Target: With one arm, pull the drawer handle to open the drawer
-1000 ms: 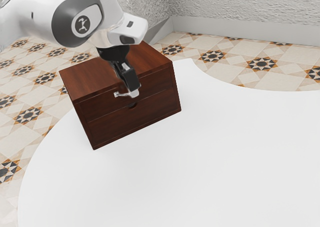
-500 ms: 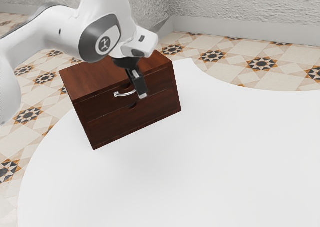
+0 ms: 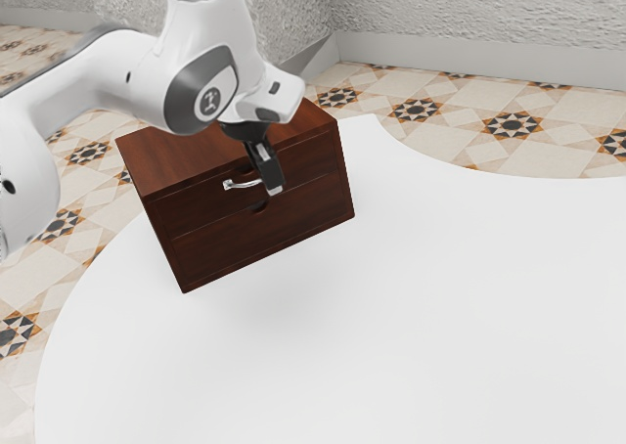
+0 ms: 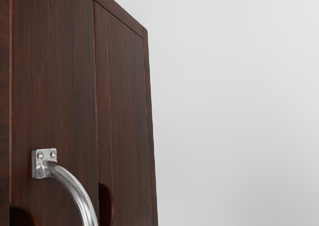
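The wooden cabinet has both drawers flush — contents hidden. The fingers meet the metal handle of the upper drawer — clamped or apart, I cannot tell.

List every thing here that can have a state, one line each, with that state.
Cabinet, upright on the white table.
Upper drawer, shut, its front flush with the lower one.
Lower drawer, shut.
Handle, fixed to the upper drawer, not yet pulled out.
Hand, at the handle's end toward the exterior view's right; grip unclear.
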You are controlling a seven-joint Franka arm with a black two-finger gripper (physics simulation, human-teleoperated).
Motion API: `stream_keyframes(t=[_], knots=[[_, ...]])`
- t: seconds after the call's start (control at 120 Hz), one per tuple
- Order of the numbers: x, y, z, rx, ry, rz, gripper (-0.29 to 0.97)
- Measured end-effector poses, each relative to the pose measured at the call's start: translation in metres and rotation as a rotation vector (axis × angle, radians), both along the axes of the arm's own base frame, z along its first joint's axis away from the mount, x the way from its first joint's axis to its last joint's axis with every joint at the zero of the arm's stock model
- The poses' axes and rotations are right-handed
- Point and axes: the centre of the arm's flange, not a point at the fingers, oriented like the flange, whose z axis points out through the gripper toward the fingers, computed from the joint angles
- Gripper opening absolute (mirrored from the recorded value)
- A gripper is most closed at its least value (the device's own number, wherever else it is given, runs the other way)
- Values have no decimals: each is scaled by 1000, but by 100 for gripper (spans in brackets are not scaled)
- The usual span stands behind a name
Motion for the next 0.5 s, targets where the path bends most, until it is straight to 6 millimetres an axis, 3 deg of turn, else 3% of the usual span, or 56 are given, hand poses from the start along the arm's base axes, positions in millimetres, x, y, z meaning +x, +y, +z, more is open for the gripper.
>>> stream_keyframes(t=[0.175, 0.5], knots=[[1, 14, -1, 4, -15, 12, 56], [1, 15, -18, -2, 4, 18, 47]])
